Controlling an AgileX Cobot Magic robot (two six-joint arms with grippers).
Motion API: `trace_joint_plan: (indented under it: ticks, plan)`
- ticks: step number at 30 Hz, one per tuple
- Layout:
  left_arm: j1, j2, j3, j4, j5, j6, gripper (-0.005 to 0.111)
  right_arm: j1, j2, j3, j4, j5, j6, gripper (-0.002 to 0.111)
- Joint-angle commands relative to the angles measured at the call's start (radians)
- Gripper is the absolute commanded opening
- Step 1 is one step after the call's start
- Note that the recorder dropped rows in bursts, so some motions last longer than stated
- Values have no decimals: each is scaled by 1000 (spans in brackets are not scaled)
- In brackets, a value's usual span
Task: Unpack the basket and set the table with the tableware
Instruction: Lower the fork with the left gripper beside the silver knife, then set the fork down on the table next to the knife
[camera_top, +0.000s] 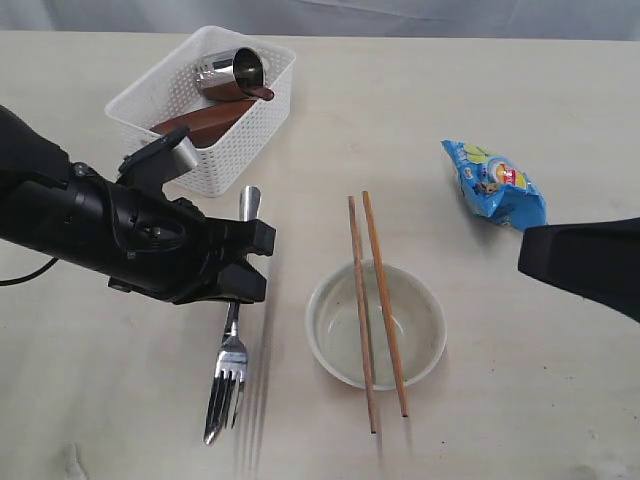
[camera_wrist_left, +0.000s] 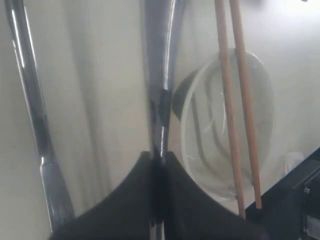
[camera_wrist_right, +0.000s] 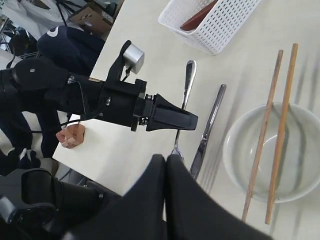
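My left gripper (camera_top: 255, 265) (camera_wrist_left: 159, 157) is shut on the steel fork (camera_top: 247, 205) (camera_wrist_left: 160, 60) partway down its handle, tines toward the near table edge. The steel knife (camera_top: 212, 415) (camera_wrist_left: 35, 115) (camera_wrist_right: 207, 132) lies alongside it. To the right the cream bowl (camera_top: 420, 325) (camera_wrist_left: 200, 140) stands on the table (camera_top: 520, 400) with two chopsticks (camera_top: 385, 300) (camera_wrist_right: 262, 135) laid across it. The white basket (camera_top: 250, 130) at the back left holds a tipped steel cup (camera_top: 232, 72), a brown saucer (camera_top: 205, 125) and a dark spoon (camera_top: 258, 93). My right gripper (camera_wrist_right: 166, 157) is shut and empty, above the near right of the table.
A blue snack bag (camera_top: 495, 185) lies at the right, beyond my right arm (camera_top: 590, 260). The table's left edge (camera_wrist_right: 107, 47) shows in the right wrist view, with a seated person and boxes on the floor past it.
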Motion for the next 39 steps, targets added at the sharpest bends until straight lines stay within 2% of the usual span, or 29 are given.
trace_joint_plan:
  ticks: [1, 6, 13, 21, 30, 39]
  plan:
    - [-7, 0, 1, 0, 2, 8, 0, -6, -7, 0, -12, 5, 4, -1]
    - [-7, 5, 1, 0, 4, 8, 0, -6, -7, 0, -12, 5, 4, -1]
    - [-7, 98, 1, -7, 3, 18, 0, -6, -7, 0, -12, 5, 7, -1]
    - [-7, 138, 1, -173, -8, 150, 0, -6, -7, 0, -12, 5, 7, -1]
    - [-7, 205, -1, -218, 19, 214, 0, -6, -7, 0, -12, 5, 7, -1]
    - [-7, 242, -57, -221, 31, 215, 0, -6, -7, 0, -12, 5, 7, -1]
